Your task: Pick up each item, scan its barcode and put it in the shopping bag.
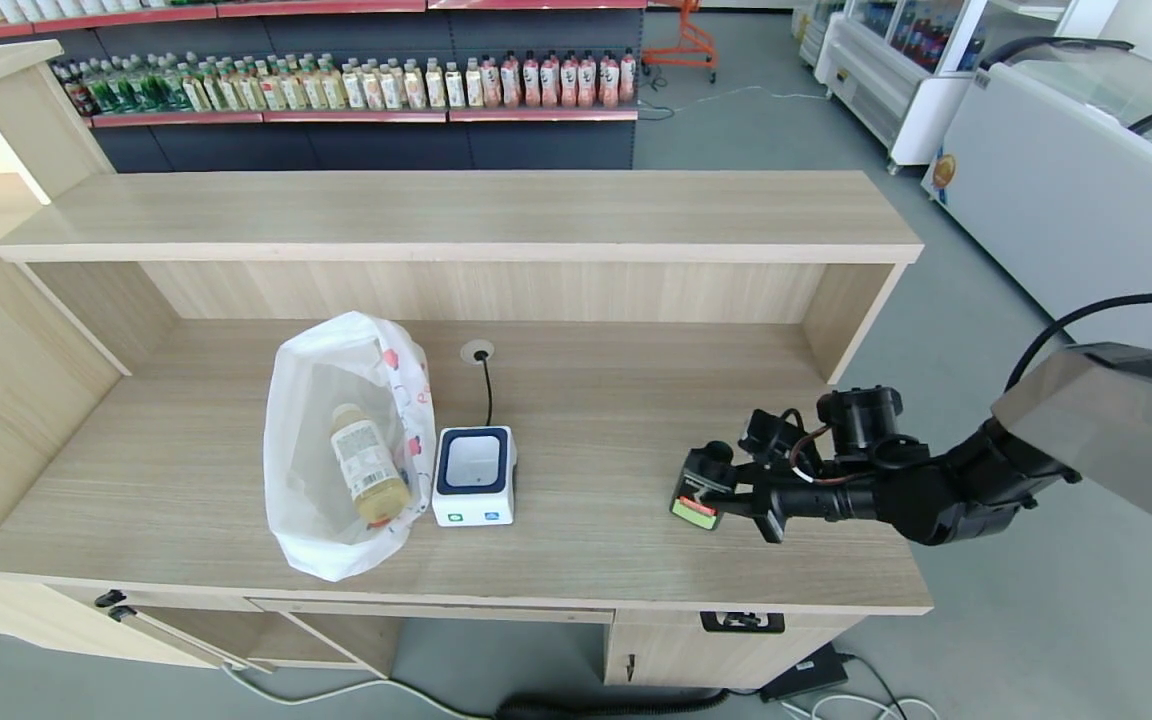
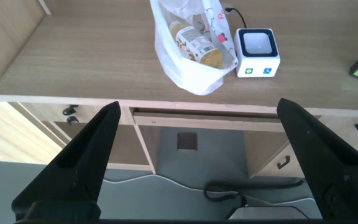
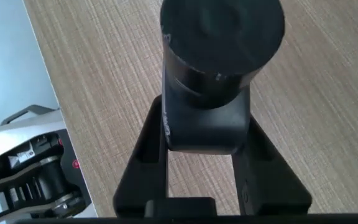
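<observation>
Right, in the head view the right gripper (image 1: pixel 701 495) sits at the middle right of the frame, low over the counter (image 1: pixel 586 420), and its fingers are clamped on a dark item (image 1: pixel 693 508) with a green and red end. My right wrist view looks down on the same dark item (image 3: pixel 219 37): a black round body held between the two fingers (image 3: pixel 143 158), with the wood grain of the counter beneath. I cannot tell from here whether the item touches the counter.

The shopping bag (image 1: pixel 296 450) lies left of centre in the head frame, white and crumpled, mouth open. A bottle (image 1: pixel 368 465) with a pale label lies inside it. Just beside the bag, toward the centre, stands the scanner (image 1: pixel 475 475), a white box with a dark blue rim around its window. Its black cable (image 1: pixel 487 390) runs back to a round hole in the counter. The held item is well apart from the scanner.

The left gripper (image 2: pixel 197 106) hangs in front of the counter's near edge, fingers (image 2: pixel 101 143) spread wide with nothing between them. Its camera shows the bag (image 2: pixel 188 71) and the scanner (image 2: pixel 258 53) on the counter beyond.
</observation>
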### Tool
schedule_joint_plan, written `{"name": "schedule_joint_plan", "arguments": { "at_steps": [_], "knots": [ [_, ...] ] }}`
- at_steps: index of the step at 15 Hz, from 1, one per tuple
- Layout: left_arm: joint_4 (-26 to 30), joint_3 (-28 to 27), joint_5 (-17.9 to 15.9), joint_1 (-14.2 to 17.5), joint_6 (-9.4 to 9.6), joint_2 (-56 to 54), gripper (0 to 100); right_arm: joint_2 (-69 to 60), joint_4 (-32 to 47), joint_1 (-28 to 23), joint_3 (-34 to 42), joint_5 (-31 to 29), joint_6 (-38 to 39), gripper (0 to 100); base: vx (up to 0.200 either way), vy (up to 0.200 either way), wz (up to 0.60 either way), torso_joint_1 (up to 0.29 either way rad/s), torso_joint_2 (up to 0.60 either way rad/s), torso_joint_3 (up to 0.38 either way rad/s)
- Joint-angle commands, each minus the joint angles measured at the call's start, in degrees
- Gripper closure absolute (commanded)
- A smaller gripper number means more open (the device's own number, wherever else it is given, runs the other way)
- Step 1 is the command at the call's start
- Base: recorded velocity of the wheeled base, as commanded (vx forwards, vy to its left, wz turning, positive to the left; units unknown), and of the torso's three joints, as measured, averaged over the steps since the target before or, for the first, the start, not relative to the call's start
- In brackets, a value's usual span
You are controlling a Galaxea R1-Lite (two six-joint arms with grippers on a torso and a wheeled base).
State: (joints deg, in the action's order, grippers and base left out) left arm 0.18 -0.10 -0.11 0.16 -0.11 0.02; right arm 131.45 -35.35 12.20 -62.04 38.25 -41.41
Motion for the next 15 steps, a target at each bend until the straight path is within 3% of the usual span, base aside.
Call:
{"name": "schedule_joint_plan", "arguments": {
  "at_steps": [1, 5, 7, 9, 11, 13, 14, 15],
  "knots": [
    [-0.01, 0.01, 0.02, 0.02, 0.02, -0.02, 0, 1.79, -0.07, 0.72, -0.19, 0.07, -0.51, 100, 0.000, 0.000, 0.00, 0.000, 0.00, 0.000],
    [-0.01, 0.01, 0.02, 0.02, -0.07, -0.02, 0, -3.39, -0.68, -0.25, 2.54, 0.15, -0.25, 100, 0.000, 0.000, 0.00, 0.000, 0.00, 0.000],
    [-0.01, 0.01, 0.02, 0.02, 0.02, -0.02, 0, -8.93, -2.62, -3.33, 6.32, 0.15, 0.98, 100, 0.000, 0.000, 0.00, 0.000, 0.00, 0.000],
    [-0.01, 0.01, 0.02, 0.02, -0.07, -0.02, 0, -17.19, -6.04, -8.42, 11.24, 0.15, 3.18, 100, 0.000, 0.000, 0.00, 0.000, 0.00, 0.000],
    [-0.01, 0.01, 0.02, 0.02, -0.07, -0.02, 0, -26.86, -14.92, -11.06, 19.32, 0.51, 2.39, 100, 0.000, 0.000, 0.00, 0.000, 0.00, 0.000],
    [-0.01, 0.01, 0.02, 0.02, -0.07, -0.02, 0, -34.95, -31.36, -11.15, 36.64, 0.68, -7.19, 100, 0.000, 0.000, 0.00, 0.000, 0.00, 0.000],
    [-0.01, 0.01, 0.02, 0.02, 0.02, -0.02, 0, -37.23, -32.41, -11.68, 38.57, 4.20, -16.77, 100, 0.000, 0.000, 0.00, 0.000, 0.00, 0.000],
    [-0.01, 0.01, 0.02, 0.02, -0.07, -0.02, 0, -38.46, -27.84, -11.68, 36.55, 10.88, -27.58, 100, 0.000, 0.000, 0.00, 0.000, 0.00, 0.000]
  ]
}}
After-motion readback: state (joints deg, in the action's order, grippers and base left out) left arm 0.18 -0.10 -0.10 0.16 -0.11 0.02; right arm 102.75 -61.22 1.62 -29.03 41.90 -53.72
